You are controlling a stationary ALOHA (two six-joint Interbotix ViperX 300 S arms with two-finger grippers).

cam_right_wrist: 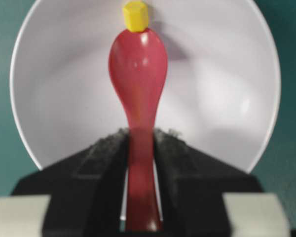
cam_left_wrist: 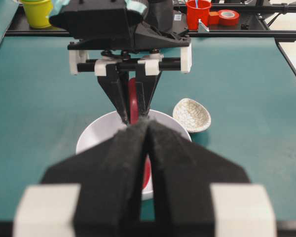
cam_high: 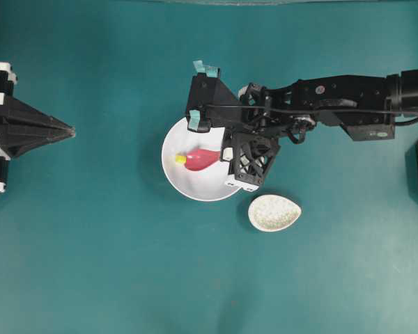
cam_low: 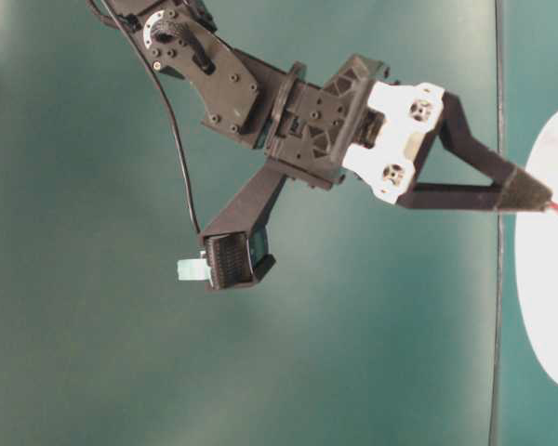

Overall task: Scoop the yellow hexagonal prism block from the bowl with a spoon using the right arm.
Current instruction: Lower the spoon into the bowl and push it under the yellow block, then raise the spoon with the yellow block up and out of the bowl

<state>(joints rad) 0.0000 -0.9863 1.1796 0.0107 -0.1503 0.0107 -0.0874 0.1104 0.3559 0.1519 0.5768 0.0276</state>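
No readable text, labels or numbers in any view.
Checked arm housings, tape marks, dishes and background clutter: nothing legible.

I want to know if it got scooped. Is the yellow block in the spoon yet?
Not yet. The yellow block sits in the bowl at the tip of the spoon.
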